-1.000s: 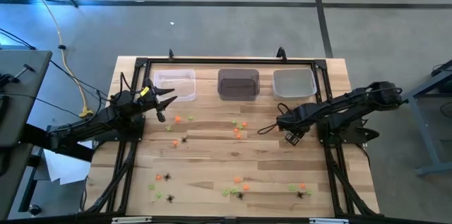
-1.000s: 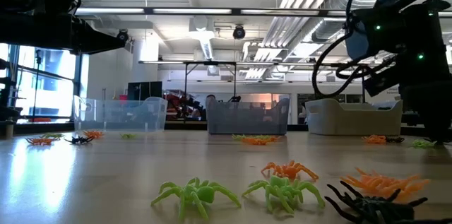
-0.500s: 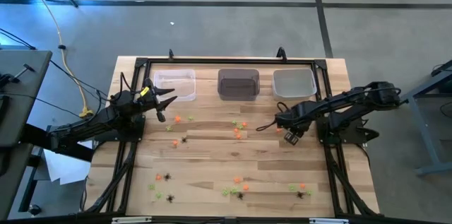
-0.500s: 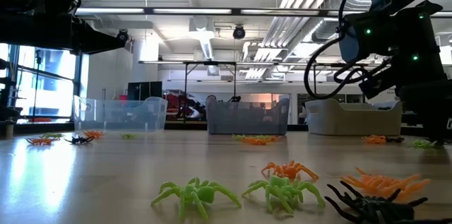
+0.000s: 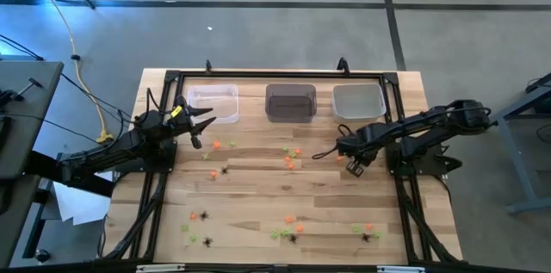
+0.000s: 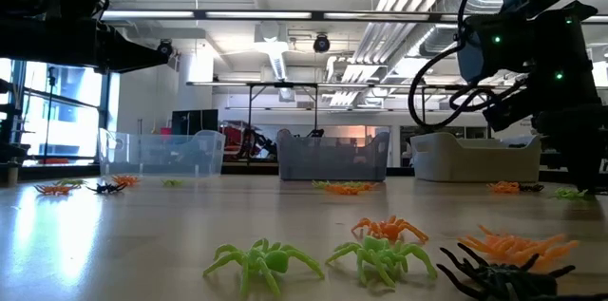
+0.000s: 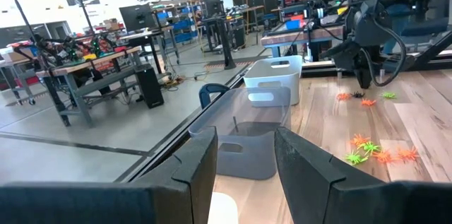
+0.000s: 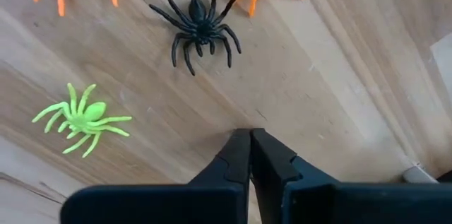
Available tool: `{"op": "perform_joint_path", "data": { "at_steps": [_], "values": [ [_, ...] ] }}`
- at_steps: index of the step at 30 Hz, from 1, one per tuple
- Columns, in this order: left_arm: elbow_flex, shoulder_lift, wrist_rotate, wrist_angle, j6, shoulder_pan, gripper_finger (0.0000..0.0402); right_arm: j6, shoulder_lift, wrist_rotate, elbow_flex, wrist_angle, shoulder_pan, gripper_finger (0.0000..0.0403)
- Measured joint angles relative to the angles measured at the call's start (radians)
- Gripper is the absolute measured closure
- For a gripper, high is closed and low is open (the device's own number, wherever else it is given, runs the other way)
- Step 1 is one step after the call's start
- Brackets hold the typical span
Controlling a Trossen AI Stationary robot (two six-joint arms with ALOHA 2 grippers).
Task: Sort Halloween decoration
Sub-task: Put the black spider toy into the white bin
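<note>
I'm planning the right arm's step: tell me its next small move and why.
Probably open the right gripper and ease it forward over the small black plastic spider. Its dark fingers are shut with nothing between them, over bare wooden table, and the spider lies untouched a little ahead of the tips.

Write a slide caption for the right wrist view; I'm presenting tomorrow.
Right claw shut on nothing above the wood, near a black spider and a green spider.

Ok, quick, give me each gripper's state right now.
Left gripper: open, holding nothing, raised near the clear bin.
Right gripper: shut, nothing between the fingers, just above the table near a black spider.
</note>
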Motion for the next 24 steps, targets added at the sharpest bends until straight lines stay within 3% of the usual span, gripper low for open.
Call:
{"op": "perform_joint_path", "data": {
  "at_steps": [13, 24],
  "values": [
    [0.0, 0.0, 0.0, 0.0, 0.0, 0.0, 0.0271, 0.031, -0.158, 0.0, 0.001, -0.012, 0.0, 0.0403],
    [0.0, 0.0, 0.0, 0.0, 0.0, 0.0, 0.0271, 0.056, -0.302, 0.069, 0.014, -0.025, -0.001, 0.0403]
  ]
}}
